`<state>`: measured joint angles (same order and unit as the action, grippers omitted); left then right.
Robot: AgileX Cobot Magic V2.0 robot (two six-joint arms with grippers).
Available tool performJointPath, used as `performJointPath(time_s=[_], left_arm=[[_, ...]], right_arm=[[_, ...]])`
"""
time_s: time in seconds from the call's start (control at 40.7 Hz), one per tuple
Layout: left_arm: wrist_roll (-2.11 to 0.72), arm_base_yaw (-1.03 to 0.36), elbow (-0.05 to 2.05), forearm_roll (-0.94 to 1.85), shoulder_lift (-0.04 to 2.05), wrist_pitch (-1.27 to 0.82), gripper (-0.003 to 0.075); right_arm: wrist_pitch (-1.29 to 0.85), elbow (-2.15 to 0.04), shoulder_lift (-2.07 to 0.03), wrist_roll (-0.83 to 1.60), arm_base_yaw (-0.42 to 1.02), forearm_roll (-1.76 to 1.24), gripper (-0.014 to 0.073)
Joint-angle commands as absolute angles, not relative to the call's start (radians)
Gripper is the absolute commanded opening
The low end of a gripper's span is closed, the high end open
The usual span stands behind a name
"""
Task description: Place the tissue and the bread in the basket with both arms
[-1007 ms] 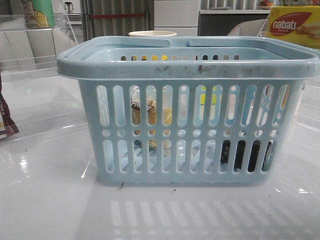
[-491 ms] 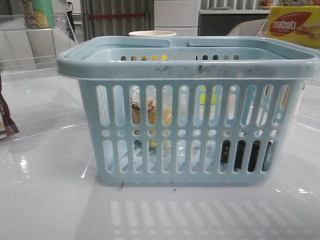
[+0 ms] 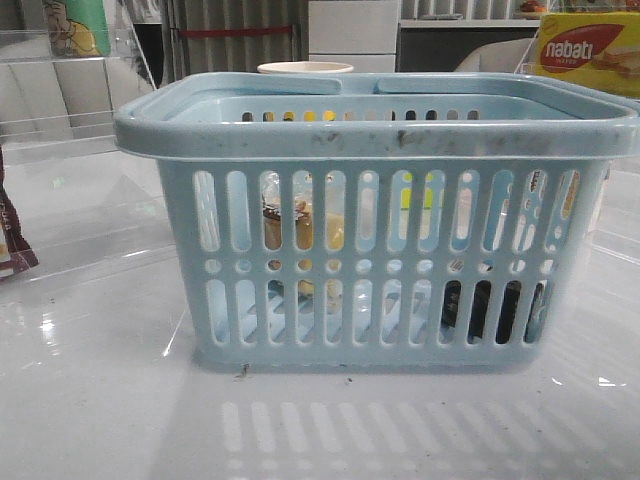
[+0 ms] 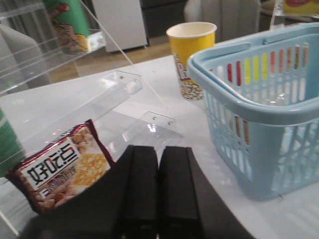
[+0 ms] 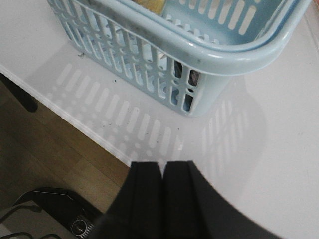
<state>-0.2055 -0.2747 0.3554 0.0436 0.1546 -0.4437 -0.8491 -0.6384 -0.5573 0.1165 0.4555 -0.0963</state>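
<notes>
The pale blue basket [image 3: 370,135] stands in the middle of the table. Through its slots I see the golden-tan bread [image 3: 303,228] in the left half and the small black tissue pack [image 3: 492,310] low in the right corner. Neither gripper shows in the front view. My left gripper [image 4: 159,155] is shut and empty, low over the table beside the basket [image 4: 239,102]. My right gripper [image 5: 162,168] is shut and empty, over the table's front edge, apart from the basket [image 5: 219,57]. The tissue [image 5: 193,76] shows dark through a corner slot.
A maroon snack bag [image 4: 57,172] lies close to the left gripper, also in the front view [image 3: 12,250]. A yellow paper cup [image 4: 193,57] stands behind the basket. Clear acrylic shelves [image 4: 114,94] stand at the left. A nabati box [image 3: 585,50] is at the back right. The table edge [image 5: 75,119] drops to the floor.
</notes>
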Motion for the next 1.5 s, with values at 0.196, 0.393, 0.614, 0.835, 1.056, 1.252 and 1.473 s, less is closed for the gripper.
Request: performJointPath(time_s=[0.196,0.393,0.614,0.835,1.056,1.252,1.473], left_arm=[[-0.15,-0.149,0.105,0.053,0.025,-0.061,0.0097],[-0.013,-0.099,0.007,0.0,-0.023,-0.033,0.0097],[0.0,-0.072,-0.013,0.0,-0.023,-0.028,0.0097],[0.0,-0.076,-0.013,0.0,-0.023,-0.028,0.0097],[0.0,-0.076,-0.013,0.0,-0.023,-0.028,0.0097],[0.0,-0.076,-0.013,0.0,-0.023,-0.028,0.0097],[0.0,-0.076,-0.013,0.0,-0.023,-0.028,0.0097]], right_arm=[[-0.783,-0.664,-0.558,0.117,0.45,-0.093,0.0059],[-0.783,-0.664,-0.558,0.117,0.45,-0.093,0.0059],[-0.785,-0.664,-0.558,0.117,0.45,-0.093,0.0059],[-0.786,-0.664,-0.558,0.117,0.45,-0.093,0.0059],[-0.786,-0.664,-0.558,0.117,0.45,-0.093,0.0059],[-0.786,-0.664,-0.558,0.117,0.45,-0.093,0.0059],[-0.786,-0.664,-0.558,0.117,0.45,-0.093,0.0059]])
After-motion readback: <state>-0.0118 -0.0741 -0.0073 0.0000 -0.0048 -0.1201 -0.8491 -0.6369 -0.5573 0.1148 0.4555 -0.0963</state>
